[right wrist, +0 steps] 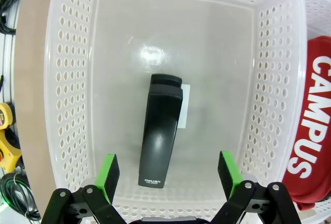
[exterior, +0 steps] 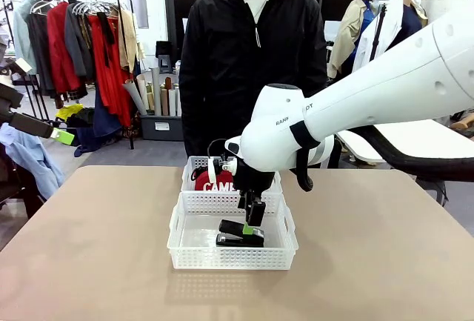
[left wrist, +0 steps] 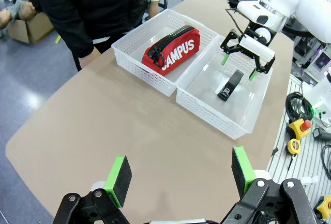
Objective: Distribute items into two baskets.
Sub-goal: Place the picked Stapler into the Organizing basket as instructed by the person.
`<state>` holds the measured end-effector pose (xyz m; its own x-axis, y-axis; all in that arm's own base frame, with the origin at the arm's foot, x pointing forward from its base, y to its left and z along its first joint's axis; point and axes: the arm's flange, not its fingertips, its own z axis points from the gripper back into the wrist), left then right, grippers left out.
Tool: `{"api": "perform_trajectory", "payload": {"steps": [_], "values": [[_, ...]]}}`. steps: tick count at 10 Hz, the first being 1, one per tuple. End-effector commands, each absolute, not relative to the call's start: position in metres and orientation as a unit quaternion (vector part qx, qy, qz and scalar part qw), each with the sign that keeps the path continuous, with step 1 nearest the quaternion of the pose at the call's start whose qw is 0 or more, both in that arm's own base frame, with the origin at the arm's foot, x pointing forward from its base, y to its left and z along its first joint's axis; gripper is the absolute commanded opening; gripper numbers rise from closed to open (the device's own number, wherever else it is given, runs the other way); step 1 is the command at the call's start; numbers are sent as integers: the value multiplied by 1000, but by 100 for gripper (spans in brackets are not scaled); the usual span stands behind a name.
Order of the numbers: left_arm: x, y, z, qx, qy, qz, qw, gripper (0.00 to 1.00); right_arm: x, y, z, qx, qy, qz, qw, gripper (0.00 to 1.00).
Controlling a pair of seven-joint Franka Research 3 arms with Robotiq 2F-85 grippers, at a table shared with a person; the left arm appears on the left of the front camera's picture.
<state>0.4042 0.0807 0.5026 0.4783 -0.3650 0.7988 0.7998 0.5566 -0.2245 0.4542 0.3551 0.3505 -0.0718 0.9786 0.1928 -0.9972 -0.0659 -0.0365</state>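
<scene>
The stapler (right wrist: 159, 131) lies flat in the near basket (exterior: 185, 245), right gripper (right wrist: 168, 173) spread just above it, holding nothing. The pouch (left wrist: 173, 50) lies in the far basket (left wrist: 129, 56) behind. The left gripper (left wrist: 181, 176) hangs spread, well apart.

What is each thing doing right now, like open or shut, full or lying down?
Red pouch: zipped shut, lying in the far basket.
Black stapler: closed, lying flat in the near basket.
Right gripper: open, above the stapler, holding nothing.
Left gripper: open, empty, away from the baskets.
</scene>
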Motion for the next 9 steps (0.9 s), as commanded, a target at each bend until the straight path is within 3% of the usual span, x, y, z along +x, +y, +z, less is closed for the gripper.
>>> {"api": "perform_trajectory", "payload": {"steps": [1,4,6,9], "values": [[402,79,502,-309,-369,-355,801,100,454,355,353,57,-82,728,678,100],[402,79,502,-309,-369,-355,801,100,454,355,351,58,-79,728,679,100],[402,79,502,-309,-369,-355,801,100,451,312,409,-7,-106,657,747,100],[402,79,502,-309,-369,-355,801,100,434,234,471,34,-133,560,817,100]]}}
